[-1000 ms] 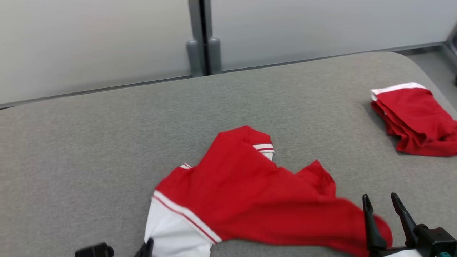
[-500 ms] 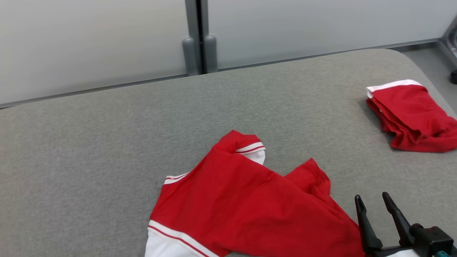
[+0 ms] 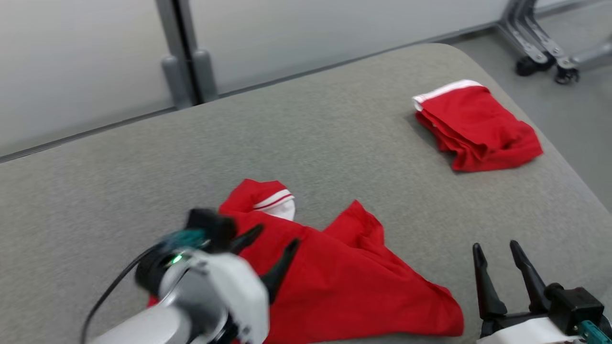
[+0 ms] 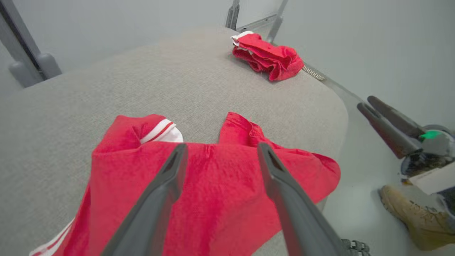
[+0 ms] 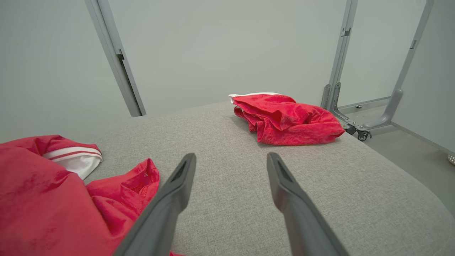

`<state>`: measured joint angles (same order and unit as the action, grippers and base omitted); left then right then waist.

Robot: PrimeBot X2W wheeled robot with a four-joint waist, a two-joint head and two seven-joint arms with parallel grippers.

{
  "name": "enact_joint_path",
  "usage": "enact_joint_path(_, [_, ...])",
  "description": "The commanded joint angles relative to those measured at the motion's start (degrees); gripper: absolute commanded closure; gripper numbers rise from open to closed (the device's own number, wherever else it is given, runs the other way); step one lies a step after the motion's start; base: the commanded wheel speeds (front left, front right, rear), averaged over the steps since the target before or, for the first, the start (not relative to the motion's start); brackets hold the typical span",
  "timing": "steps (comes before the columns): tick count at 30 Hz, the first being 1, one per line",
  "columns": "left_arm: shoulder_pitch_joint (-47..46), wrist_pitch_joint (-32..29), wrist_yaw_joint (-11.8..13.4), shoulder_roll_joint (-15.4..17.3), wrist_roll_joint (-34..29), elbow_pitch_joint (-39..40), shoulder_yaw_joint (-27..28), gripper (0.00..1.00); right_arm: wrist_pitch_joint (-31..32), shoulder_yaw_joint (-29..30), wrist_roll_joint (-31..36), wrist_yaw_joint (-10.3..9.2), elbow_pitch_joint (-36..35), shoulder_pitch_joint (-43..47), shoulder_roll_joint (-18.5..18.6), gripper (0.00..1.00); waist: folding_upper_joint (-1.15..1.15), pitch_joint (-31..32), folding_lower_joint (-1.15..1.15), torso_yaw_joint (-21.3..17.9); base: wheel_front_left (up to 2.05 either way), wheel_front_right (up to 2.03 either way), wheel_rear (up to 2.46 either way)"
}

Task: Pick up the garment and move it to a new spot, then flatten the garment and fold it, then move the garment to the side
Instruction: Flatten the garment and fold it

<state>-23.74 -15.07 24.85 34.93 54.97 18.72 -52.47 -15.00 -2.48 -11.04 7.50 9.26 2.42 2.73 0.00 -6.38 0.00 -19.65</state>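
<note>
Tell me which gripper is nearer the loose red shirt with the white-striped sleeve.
Left. The left gripper hangs over the loose red shirt with the white-striped sleeve, jaws open. The right gripper stands off the shirt's right edge, over the bare grey fabric surface.

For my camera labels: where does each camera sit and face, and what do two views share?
Head view: on the head, facing down at the grey fabric surface; left gripper, right gripper show.
Left wrist view: on that wrist, along the open left gripper, over the crumpled red-and-white garment.
Right wrist view: on that wrist, along the open right gripper, toward the folded red garment.
Wrist views share both garments.
</note>
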Motion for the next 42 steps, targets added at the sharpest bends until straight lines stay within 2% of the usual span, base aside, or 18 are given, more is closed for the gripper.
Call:
enact_joint_path(1, [-3.8,-1.7,-1.5,-2.9,-0.5,-4.2,-1.1,0.0,-0.3,-0.2,-0.6,-0.01,0.0,-0.8,0.3,0.0,0.0,-2.1,0.0,-3.6,0.0,0.0,0.0])
enact_joint_path(2, [-5.7,-2.8,-2.9,-5.8,0.1,-7.5,-1.9,0.0,-0.3,-0.3,-0.7,-0.01,0.0,-1.1,0.3,0.0,0.0,-2.5,0.0,-4.5,0.0,0.0,0.0])
enact_joint_path(5, [-11.0,-5.5,-6.6,-11.6,0.7,-17.9,-4.3,0.0,-0.3,-0.3,-1.1,-0.01,0.2,-1.0,0.3,0.0,0.0,-3.2,0.0,-6.9,0.0,0.0,0.0])
enact_joint_path(8, [-14.4,-7.6,-9.5,-14.9,0.9,-27.8,-5.9,0.0,-0.3,-0.6,-1.4,-0.01,0.4,-0.9,0.3,0.0,0.0,-3.7,0.0,-9.0,0.0,0.0,0.0])
enact_joint_path(13, [-17.6,-9.8,-13.5,-18.4,0.8,-40.7,-8.2,0.0,-0.3,-0.9,-2.2,-0.01,0.4,-1.2,0.3,0.0,0.0,-4.3,0.0,-11.3,0.0,0.0,0.0])
enact_joint_path(14, [-17.6,-9.8,-13.5,-18.4,0.8,-40.7,-8.2,0.0,-0.3,-0.9,-2.2,-0.01,0.4,-1.2,0.3,0.0,0.0,-4.3,0.0,-11.3,0.0,0.0,0.0])
enact_joint_path(16, [-18.9,-10.6,-15.4,-19.7,0.2,-46.1,-9.6,0.0,-0.3,-1.1,-2.4,-0.01,0.2,-1.5,0.3,0.0,0.0,-4.7,0.0,-11.7,0.0,0.0,0.0])
enact_joint_path(19, [-19.3,-11.4,-16.7,-20.6,0.4,-48.9,-10.4,0.0,-0.3,-1.0,-2.7,-0.01,0.1,-1.4,0.3,0.0,0.0,-5.0,0.0,-11.7,0.0,0.0,0.0])
enact_joint_path(20, [-19.4,-12.1,-17.2,-21.1,0.7,-50.2,-10.7,0.14,-0.3,-1.0,-2.6,-0.01,0.1,-1.4,0.3,0.0,0.0,-5.1,0.0,-11.7,0.0,0.0,0.0])
enact_joint_path(21, [-19.6,-12.4,-17.7,-21.6,0.9,-51.4,-10.9,1.0,-0.3,-0.9,-2.6,-0.01,0.1,-1.3,0.3,0.0,0.0,-5.1,0.0,-11.6,0.0,0.0,0.0])
enact_joint_path(24, [-19.7,-12.3,-19.2,-22.2,0.6,-54.2,-11.6,1.0,-0.3,-0.9,-2.7,-0.01,0.2,-1.6,0.3,0.0,0.0,-5.4,0.0,-11.4,0.0,0.0,0.0])
enact_joint_path(26, [-19.9,-10.0,-19.7,-22.8,1.0,-55.1,-10.5,1.0,-0.3,-0.9,-2.8,-0.01,0.3,-1.9,0.3,0.0,0.0,-5.6,0.0,-11.3,0.0,0.0,0.0])
enact_joint_path(30, [-23.0,0.4,-17.4,-23.5,-1.6,-56.5,-7.3,1.0,-0.3,-0.8,-3.0,-0.01,0.0,-2.1,0.3,0.0,0.0,-6.3,0.0,-10.7,0.0,0.0,0.0])
enact_joint_path(34, [-25.9,7.1,-16.2,-23.2,-3.4,-59.5,-5.2,1.0,-0.3,-1.2,-3.2,-0.01,0.1,-2.2,0.3,0.0,0.0,-6.7,0.0,-10.5,0.0,0.0,0.0])
enact_joint_path(38, [-28.3,9.7,-17.1,-22.0,-5.0,-63.7,-5.3,1.0,-0.3,-1.5,-3.3,-0.01,0.3,-2.5,0.3,0.0,0.0,-7.1,0.0,-10.8,0.0,0.0,0.0])
enact_joint_path(42, [-29.4,12.3,-17.6,-22.2,-5.7,-67.9,-5.3,1.0,-0.3,-1.6,-3.2,-0.01,0.4,-2.6,0.3,0.0,0.0,-7.4,0.0,-11.0,0.0,0.0,0.0])
